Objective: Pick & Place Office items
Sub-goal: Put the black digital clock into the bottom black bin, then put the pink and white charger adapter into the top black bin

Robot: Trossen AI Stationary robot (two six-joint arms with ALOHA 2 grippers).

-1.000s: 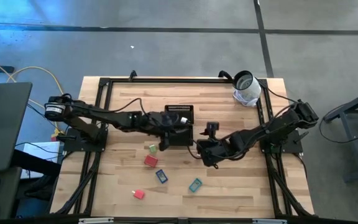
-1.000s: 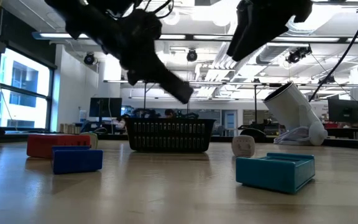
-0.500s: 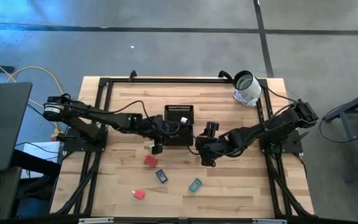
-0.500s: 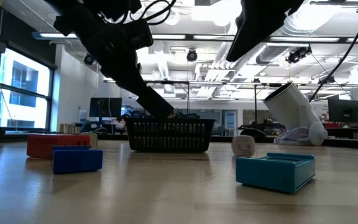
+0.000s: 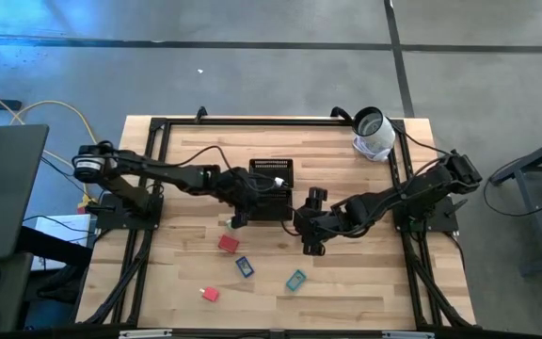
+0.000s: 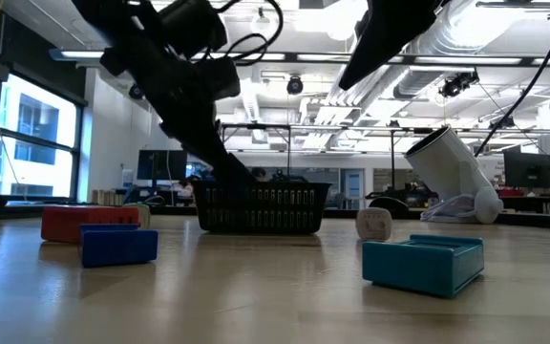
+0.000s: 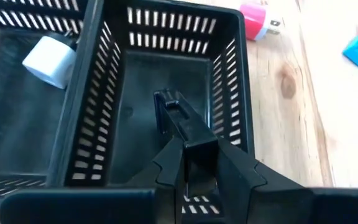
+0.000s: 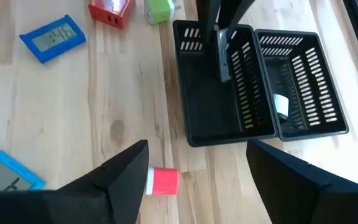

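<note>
A black two-compartment mesh tray stands mid-table. Its far compartment holds a white piece. My left gripper is shut on a long black item that slants down into the tray's near compartment. A green block, a red block, a blue piece, a teal piece and a small red piece lie on the wood nearer the front. My right gripper hangs open above the table right of the tray, over a red-and-white piece. My left gripper pinches the black item's rear end between its two fingers. It comes slanting down from the table's left, with the fingers along the item. The item's free end points down inside the near compartment; I cannot tell whether it touches the floor.
A white-and-grey roll-shaped object lies tilted at the far right corner. A black frame runs round the table's edges. Open wood lies at the near left and near right.
My left gripper has gone down and tipped more steeply, carrying the black item from above the tray's rim into its near compartment. My right gripper has rolled at the wrist without shifting place.
</note>
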